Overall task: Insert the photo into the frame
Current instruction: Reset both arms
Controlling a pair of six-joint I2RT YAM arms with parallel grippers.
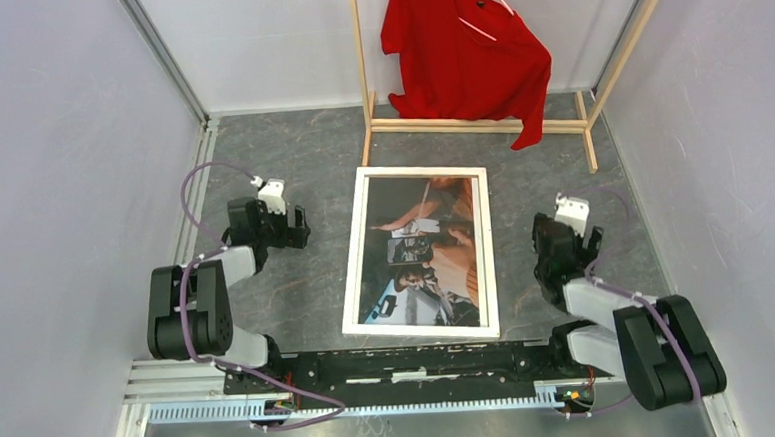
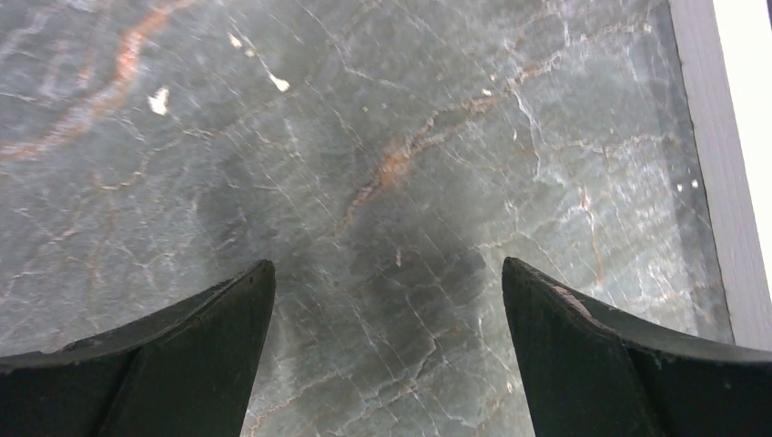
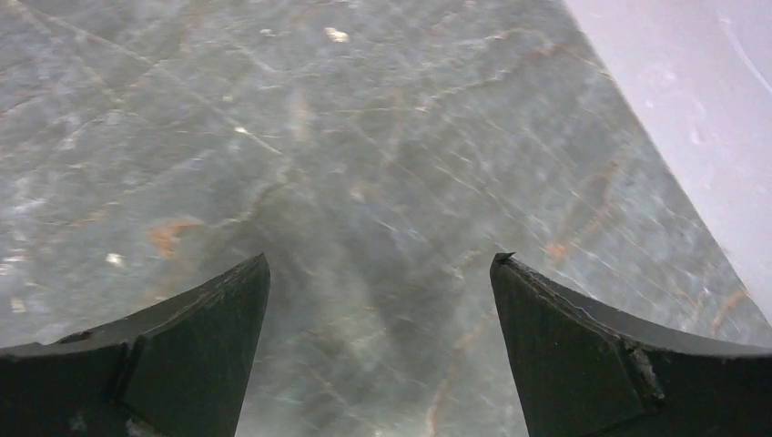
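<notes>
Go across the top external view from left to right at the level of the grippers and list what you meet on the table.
left gripper → frame, with the photo showing inside its border → right gripper

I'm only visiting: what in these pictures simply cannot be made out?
- Top view: whether the photo lies under the pane of the frame or on it; too small.
- Top view: the clothes rack and red shirt, tops cut off by the upper edge.
- Left wrist view: pale strip at the right edge, cut off; frame or not, unclear.
- Right wrist view: only table between the open right claw; frame outside the view.
</notes>
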